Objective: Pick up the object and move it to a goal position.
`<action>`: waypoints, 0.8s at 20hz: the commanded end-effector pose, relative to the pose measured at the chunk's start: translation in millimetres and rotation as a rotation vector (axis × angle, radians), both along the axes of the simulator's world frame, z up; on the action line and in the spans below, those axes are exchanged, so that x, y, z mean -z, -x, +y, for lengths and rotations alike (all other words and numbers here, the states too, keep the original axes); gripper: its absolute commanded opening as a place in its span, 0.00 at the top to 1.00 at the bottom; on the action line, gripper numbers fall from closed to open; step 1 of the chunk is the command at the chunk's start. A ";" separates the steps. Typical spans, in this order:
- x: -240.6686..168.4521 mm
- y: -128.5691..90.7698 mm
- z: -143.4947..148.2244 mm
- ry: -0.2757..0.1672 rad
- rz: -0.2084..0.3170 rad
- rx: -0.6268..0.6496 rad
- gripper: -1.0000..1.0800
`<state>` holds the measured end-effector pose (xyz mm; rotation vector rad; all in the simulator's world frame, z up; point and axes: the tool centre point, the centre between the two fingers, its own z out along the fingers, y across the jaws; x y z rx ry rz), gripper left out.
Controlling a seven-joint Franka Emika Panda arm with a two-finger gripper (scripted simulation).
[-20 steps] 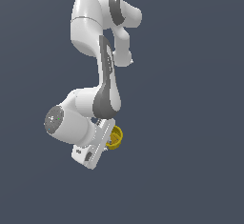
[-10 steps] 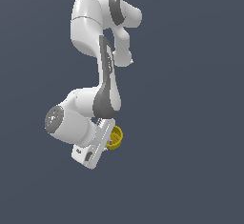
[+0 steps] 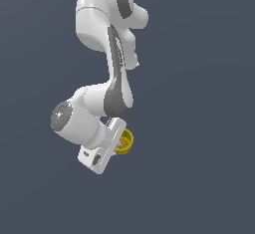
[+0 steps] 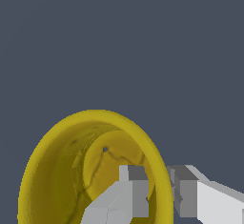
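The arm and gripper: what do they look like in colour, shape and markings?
The arm is glossy white with rounded links and dark grey joint bands. One joint ends in a grey round cap with tiny coloured dots. The gripper has a flat white body and blocky grey-white fingers. No cables show.

A plain dark blue-grey backdrop (image 3: 199, 103) fills both views.

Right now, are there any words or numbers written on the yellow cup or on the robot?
None can be read. The yellow cup is plain, with only thin dark cracks-like lines inside, no letters. The white gripper, with one finger inside the rim and one outside, has no label. The arm in the exterior view shows only tiny coloured specks on one grey joint cap, too small to read.
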<state>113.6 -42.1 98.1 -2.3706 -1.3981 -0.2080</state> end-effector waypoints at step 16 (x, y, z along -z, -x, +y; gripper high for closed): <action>-143.7 -12.0 103.0 0.017 -0.089 0.191 1.00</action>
